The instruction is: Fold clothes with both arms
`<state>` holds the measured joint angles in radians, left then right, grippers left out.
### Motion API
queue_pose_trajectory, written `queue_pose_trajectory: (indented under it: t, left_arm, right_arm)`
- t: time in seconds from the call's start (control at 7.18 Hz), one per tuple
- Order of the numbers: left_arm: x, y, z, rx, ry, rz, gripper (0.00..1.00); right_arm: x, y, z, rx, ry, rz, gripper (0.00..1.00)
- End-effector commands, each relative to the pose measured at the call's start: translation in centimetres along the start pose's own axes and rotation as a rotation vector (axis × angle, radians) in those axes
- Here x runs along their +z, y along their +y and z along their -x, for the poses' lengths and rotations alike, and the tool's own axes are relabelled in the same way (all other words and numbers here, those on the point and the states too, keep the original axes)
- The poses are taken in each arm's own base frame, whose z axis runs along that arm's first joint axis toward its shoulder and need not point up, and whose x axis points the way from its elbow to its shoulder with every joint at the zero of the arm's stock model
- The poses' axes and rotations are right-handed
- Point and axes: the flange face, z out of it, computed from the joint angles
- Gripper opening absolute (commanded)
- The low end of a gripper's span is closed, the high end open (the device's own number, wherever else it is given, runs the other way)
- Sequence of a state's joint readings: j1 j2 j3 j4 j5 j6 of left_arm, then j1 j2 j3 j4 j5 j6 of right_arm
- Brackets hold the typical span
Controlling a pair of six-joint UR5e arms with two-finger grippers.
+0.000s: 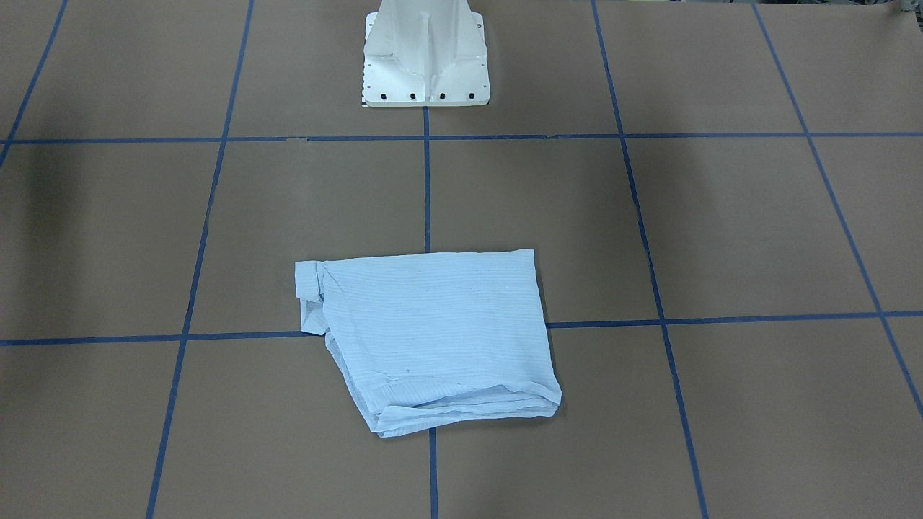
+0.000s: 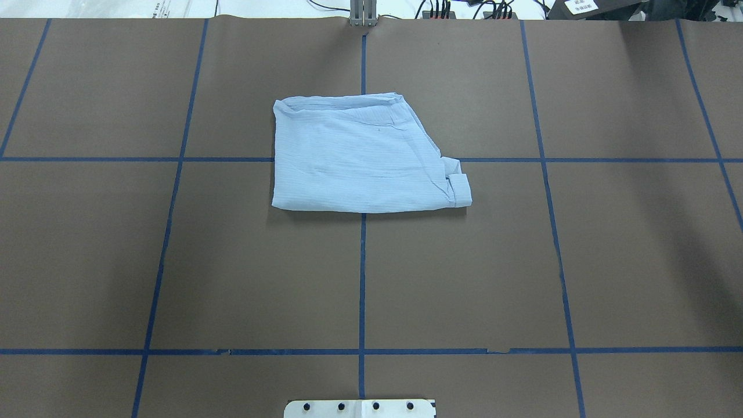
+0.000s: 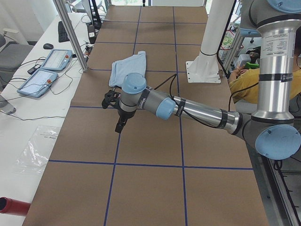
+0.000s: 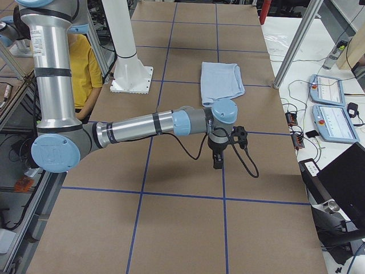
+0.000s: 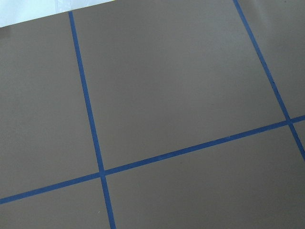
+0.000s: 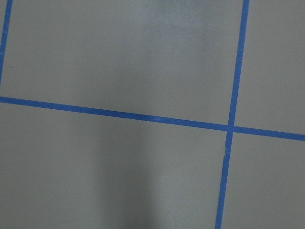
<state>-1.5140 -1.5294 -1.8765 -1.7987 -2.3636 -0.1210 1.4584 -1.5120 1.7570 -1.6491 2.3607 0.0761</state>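
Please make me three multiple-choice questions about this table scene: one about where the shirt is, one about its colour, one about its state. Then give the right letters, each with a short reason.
1. Where does the shirt lie?
A. over a crossing of the blue tape lines
B. in a far corner
C. on the white pedestal

2. What colour is it?
A. red
B. light blue
C. black

3. What is its state?
A. spread out with the sleeves open
B. hanging in the air
C. folded into a packet, resting on the table

Answers:
1 A, the overhead view shows two lines running under it.
2 B, it looks pale blue in the overhead view.
3 C, layered edges show and nothing holds it.
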Motion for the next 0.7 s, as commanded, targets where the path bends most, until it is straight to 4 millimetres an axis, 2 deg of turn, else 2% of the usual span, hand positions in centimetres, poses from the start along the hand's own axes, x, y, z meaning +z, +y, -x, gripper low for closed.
queue_pose_trajectory:
  t: [0.0,0.42,0.56]
  left_arm:
    - [0.0,0.0,0.0,0.002,0.002,0.000,1.00]
    - [0.3,1.4,0.5,-0.022,0.011,0.017,1.00]
    - [1.3,3.6,1.8,-0.050,0.005,0.050,1.00]
  right_arm:
    - [-0.1,-0.2,0.2,-0.005,-0.001,-0.003,1.00]
    - [-0.1,-0.5,0.4,-0.009,-0.002,-0.004,1.00]
    - [0.0,-0.5,0.3,-0.008,-0.002,-0.002,1.00]
